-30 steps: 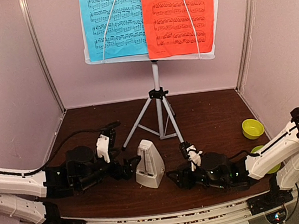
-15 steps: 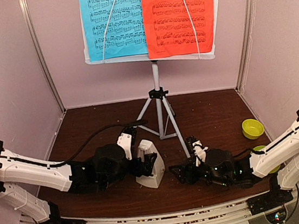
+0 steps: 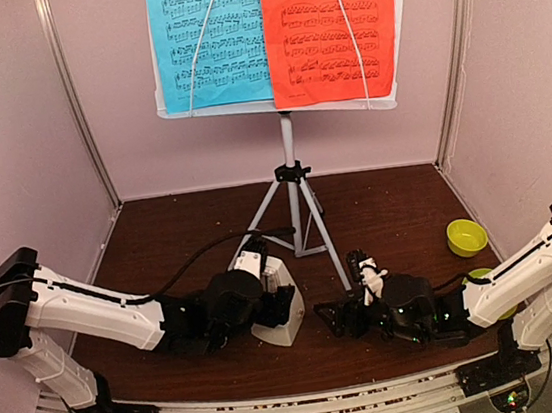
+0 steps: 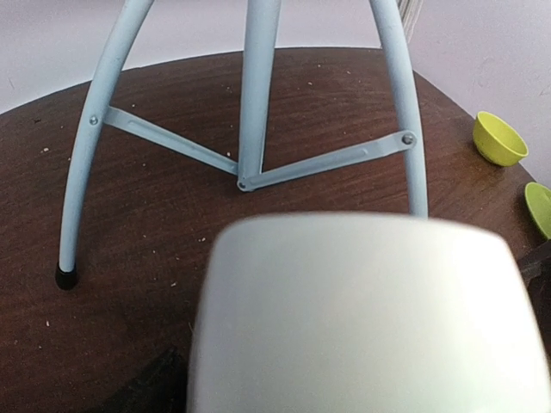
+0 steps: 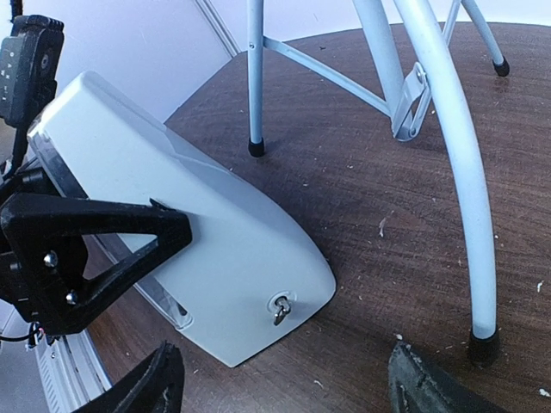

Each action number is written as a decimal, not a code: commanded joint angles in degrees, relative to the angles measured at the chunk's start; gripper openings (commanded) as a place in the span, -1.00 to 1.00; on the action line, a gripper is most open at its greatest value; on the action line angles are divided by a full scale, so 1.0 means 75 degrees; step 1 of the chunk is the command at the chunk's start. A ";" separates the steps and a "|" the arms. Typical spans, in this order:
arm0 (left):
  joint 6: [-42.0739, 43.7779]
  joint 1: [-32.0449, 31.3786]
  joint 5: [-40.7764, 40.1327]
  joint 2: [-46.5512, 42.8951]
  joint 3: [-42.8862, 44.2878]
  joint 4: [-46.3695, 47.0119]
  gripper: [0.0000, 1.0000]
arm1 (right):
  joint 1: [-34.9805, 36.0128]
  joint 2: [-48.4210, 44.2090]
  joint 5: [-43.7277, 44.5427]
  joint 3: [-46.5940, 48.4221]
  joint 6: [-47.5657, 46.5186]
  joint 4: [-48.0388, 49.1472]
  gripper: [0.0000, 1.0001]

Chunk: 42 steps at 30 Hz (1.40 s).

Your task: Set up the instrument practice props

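Lower centre, placing the metronome [image 3: 284,304]: my left gripper [image 3: 265,315] straddles it, clamp unclear; right gripper [image 3: 328,319] gapes empty; next, probably, a gentle squeeze.

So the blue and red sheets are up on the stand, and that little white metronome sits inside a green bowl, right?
Not quite. The metronome stands on the table by the tripod; the green bowl sits apart at the right, as the top view shows. The sheets part is right.
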 commanded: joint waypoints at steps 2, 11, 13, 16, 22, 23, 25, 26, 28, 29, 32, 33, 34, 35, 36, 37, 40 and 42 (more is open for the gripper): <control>-0.0160 -0.0043 -0.0029 -0.0170 0.0116 -0.0081 0.29 | -0.0063 0.0088 0.0174 -0.0061 0.0126 0.0009 0.64; 0.1198 -0.0349 -0.0914 -0.1315 0.0169 0.0142 -0.25 | -0.0060 0.0382 -0.0161 0.0170 0.0197 0.0430 0.44; 0.1354 -0.0406 -0.1039 -0.1438 0.0354 -0.0043 -0.34 | -0.0044 0.0588 -0.0252 0.0379 0.0386 0.0432 0.40; 0.1460 -0.0495 -0.1216 -0.1526 0.0643 -0.0422 -0.43 | 0.0097 0.0891 -0.0305 0.0726 0.0479 0.0624 0.39; 0.1695 -0.0791 -0.1514 -0.1600 0.0987 -0.0752 -0.47 | 0.0287 0.1220 -0.0217 0.1027 0.0471 0.0882 0.37; 0.1713 -0.0828 -0.1504 -0.1635 0.0997 -0.0729 -0.48 | 0.0288 0.1258 -0.0214 0.1067 0.0468 0.0856 0.35; 0.1753 -0.0908 -0.1498 -0.1720 0.0994 -0.0633 -0.49 | 0.0288 0.1293 -0.0177 0.1140 0.0467 0.0738 0.29; 0.1828 -0.0933 -0.1471 -0.1766 0.0970 -0.0523 -0.50 | 0.0288 0.1298 -0.0125 0.1177 0.0461 0.0636 0.25; 0.1891 -0.1007 -0.1421 -0.1865 0.0917 -0.0356 -0.53 | 0.0282 0.1282 0.0003 0.1221 0.0456 0.0436 0.18; 0.1947 -0.1017 -0.1351 -0.1919 0.0881 -0.0267 -0.55 | 0.0287 0.1255 0.0064 0.1213 0.0456 0.0382 0.14; 0.2058 -0.1049 -0.1212 -0.2027 0.0831 -0.0127 -0.58 | 0.0288 0.1152 0.0240 0.1141 0.0456 0.0297 -0.02; 0.2068 -0.1050 -0.1185 -0.2050 0.0816 -0.0114 -0.58 | 0.0282 0.1131 0.0264 0.1124 0.0445 0.0298 -0.07; 0.2079 -0.1055 -0.1169 -0.2074 0.0794 -0.0079 -0.59 | 0.0280 0.1105 0.0280 0.1138 0.0423 0.0278 -0.15; 0.2090 -0.1068 -0.1137 -0.2103 0.0758 -0.0051 -0.59 | 0.0277 0.1076 0.0298 0.1138 0.0405 0.0274 -0.21; 0.2092 -0.1070 -0.1114 -0.2127 0.0722 -0.0007 -0.60 | 0.0276 0.1051 0.0296 0.1130 0.0370 0.0278 -0.27; 0.2100 -0.1074 -0.1074 -0.2145 0.0686 0.0030 -0.61 | 0.0276 0.1004 0.0312 0.1127 0.0323 0.0278 -0.31; 0.2148 -0.1074 -0.0974 -0.2139 0.0671 0.0050 -0.62 | 0.0279 0.0894 0.0333 0.1161 0.0166 0.0226 -0.32; 0.2168 -0.1086 -0.0924 -0.2138 0.0672 0.0061 -0.63 | 0.0282 0.0815 0.0317 0.1207 0.0058 0.0142 -0.29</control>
